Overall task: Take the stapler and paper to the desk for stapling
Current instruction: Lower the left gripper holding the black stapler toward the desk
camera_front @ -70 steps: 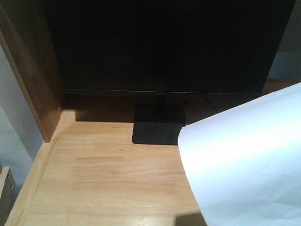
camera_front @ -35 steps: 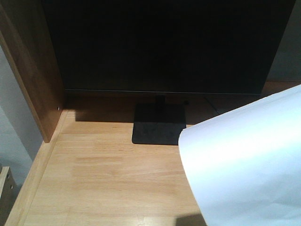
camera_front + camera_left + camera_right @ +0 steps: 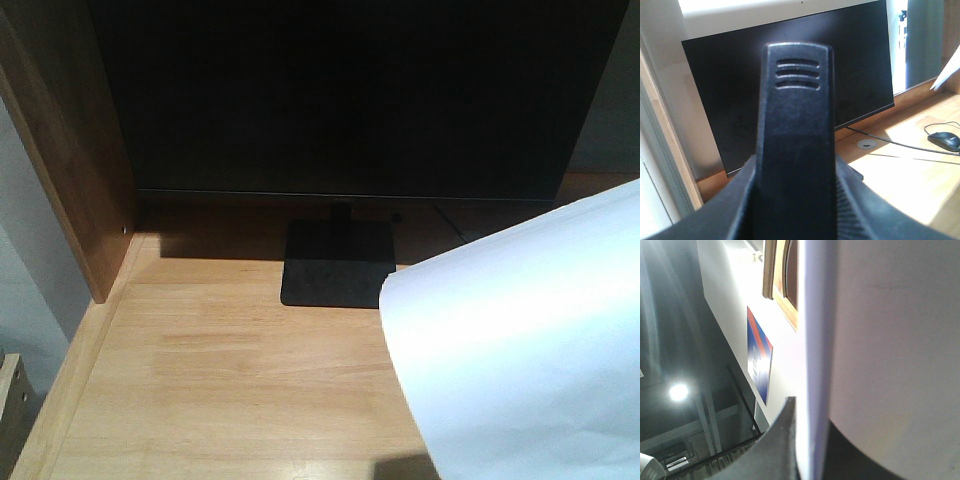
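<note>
Right tool (image 3: 812, 452): jaws pinched on the paper (image 3: 520, 340), which the wrist view shows edge-on between them. Left tool (image 3: 795, 215): jaws clamped around the stapler (image 3: 795, 125), black body standing upright, three short ridges near its upper end. In the front view the sheet hangs curved above the right part of the tabletop (image 3: 230, 380), with a shadow under its lower edge and its upper left corner overlapping the monitor stand (image 3: 335, 265). A mouse (image 3: 944, 140) lies farther right on the tabletop. At the back stands a dark monitor (image 3: 350, 90).
</note>
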Robot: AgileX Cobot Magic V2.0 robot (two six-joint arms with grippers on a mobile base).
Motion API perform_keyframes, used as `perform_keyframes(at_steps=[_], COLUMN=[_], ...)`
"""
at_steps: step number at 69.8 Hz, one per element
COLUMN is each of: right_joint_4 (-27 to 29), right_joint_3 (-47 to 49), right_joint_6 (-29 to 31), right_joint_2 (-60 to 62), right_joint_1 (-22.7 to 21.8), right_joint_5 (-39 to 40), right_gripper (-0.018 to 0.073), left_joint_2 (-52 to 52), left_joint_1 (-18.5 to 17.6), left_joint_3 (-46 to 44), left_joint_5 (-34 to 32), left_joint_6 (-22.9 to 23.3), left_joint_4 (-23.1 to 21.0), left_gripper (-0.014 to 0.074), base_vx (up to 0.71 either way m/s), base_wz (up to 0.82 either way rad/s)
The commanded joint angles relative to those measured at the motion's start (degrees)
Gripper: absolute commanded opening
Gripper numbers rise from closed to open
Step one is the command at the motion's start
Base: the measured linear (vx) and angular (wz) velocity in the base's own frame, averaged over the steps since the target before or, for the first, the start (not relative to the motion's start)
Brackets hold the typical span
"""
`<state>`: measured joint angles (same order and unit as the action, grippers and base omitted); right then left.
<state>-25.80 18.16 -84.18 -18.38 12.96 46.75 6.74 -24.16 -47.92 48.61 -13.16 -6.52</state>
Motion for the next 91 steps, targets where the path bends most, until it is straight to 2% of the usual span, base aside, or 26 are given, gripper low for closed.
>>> perform_keyframes(at_steps=[1,38,50,64,73,91], right_joint_4=[0.89,0.89,0.89,0.89,0.89,0.89], right_joint_3=[1.5,1.5,1.5,1.5,1.5,1.5], right_joint_6=[0.3,0.3,0.3,0.3,0.3,0.3], right_joint_2=[-0.67,-0.67,-0.67,-0.67,-0.67,-0.67], right_joint_1=[-0.45,-0.45,-0.45,-0.45,-0.45,-0.45], right_joint_5=[2.4,2.4,2.4,2.4,2.4,2.4], right_gripper=[-0.0006,-0.0006,-0.0006,-0.0006,-0.0006,-0.0006], left_joint_2=[1.13,2.71,10.43,22.07,29.68,42.98], left_joint_1=[-0.19,-0.19,-0.19,-0.19,-0.19,-0.19], left_joint_3=[-1.37,-1.32,-1.26,-1.26,-1.36,-1.36], left_joint_5=[-6.96,-9.27,-10.08,-16.42,-19.6,-20.75], left_joint_6=[-0.03,-0.03,-0.08,-1.71,-10.28,-35.35], left_joint_4=[-0.55,-0.33,-0.57,-2.02,-7.37,-24.04], left_gripper=[-0.0006,-0.0006,-0.0006,-0.0006,-0.0006,-0.0006], base_vx=[0.0,0.0,0.0,0.0,0.0,0.0], base_wz=[0.0,0.0,0.0,0.0,0.0,0.0])
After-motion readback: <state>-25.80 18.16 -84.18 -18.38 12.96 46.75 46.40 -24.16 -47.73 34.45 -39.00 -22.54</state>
